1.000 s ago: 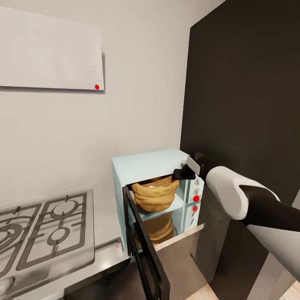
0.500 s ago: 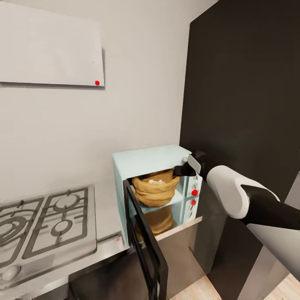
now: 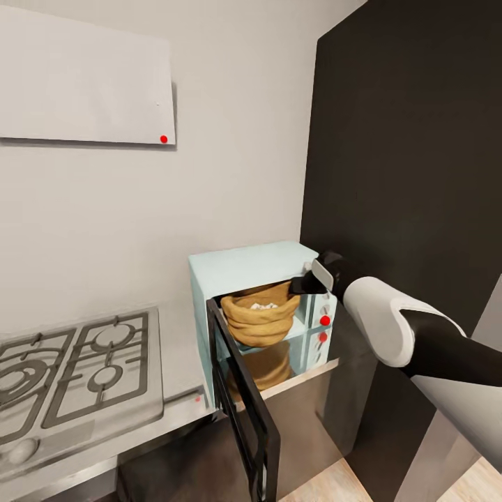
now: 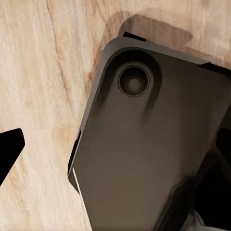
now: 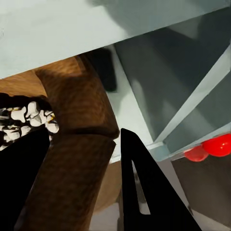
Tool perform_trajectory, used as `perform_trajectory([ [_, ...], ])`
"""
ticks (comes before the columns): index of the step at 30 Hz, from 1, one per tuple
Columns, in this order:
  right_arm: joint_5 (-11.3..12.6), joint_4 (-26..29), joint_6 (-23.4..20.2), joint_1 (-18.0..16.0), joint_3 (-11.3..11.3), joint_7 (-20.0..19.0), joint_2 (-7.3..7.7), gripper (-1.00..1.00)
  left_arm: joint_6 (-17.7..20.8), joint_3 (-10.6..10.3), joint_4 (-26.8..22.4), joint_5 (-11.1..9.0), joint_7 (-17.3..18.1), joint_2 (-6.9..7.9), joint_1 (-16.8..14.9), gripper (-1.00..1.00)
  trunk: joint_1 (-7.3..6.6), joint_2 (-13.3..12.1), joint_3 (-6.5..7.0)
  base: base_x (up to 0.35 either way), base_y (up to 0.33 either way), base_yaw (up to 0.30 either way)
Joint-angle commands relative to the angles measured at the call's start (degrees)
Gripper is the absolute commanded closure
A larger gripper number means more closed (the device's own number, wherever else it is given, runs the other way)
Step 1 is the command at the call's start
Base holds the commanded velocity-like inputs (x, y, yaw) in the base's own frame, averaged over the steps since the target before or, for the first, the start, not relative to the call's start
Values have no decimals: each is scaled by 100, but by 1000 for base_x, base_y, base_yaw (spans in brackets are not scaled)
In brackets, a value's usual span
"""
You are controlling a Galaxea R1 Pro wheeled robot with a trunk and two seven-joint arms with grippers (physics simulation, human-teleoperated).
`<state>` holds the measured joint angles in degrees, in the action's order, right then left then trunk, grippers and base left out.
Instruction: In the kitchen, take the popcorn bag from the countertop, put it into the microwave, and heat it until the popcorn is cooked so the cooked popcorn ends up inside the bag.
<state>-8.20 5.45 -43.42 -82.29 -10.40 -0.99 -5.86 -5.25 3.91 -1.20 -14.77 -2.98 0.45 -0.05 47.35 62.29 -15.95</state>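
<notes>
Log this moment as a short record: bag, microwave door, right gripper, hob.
bag: popcorn bag sits inside the microwave, white popped kernels visible at its mouth
microwave door: door open, swung out toward the camera
right gripper: right gripper at the microwave's upper front corner closed on the bag's rim
hob: gas hob on the countertop, left of the microwave

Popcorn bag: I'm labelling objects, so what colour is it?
Tan-brown with wrinkled folds; the popcorn bag shows best in the head view.
</notes>
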Motion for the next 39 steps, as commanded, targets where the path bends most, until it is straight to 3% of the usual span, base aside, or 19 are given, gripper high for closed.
perform_trajectory([
  [1,14,-127,-8,2,-92,-2,-8,100,-11,38,-3,0,-4,-1,1,-100,1,3,-8,0,0,0],
  [11,20,-173,-17,2,-94,0,82,100,-11,48,-3,-9,35,-1,-2,-100,1,3,-8,0,101,-1],
  [23,20,-168,-53,2,-92,16,85,100,-11,47,-3,-9,35,-1,2,-100,1,3,-8,0,0,-205],
  [39,20,-149,-3,2,-94,12,77,100,-11,47,-3,-9,35,-6,3,-100,1,3,-8,0,39,-9],
])
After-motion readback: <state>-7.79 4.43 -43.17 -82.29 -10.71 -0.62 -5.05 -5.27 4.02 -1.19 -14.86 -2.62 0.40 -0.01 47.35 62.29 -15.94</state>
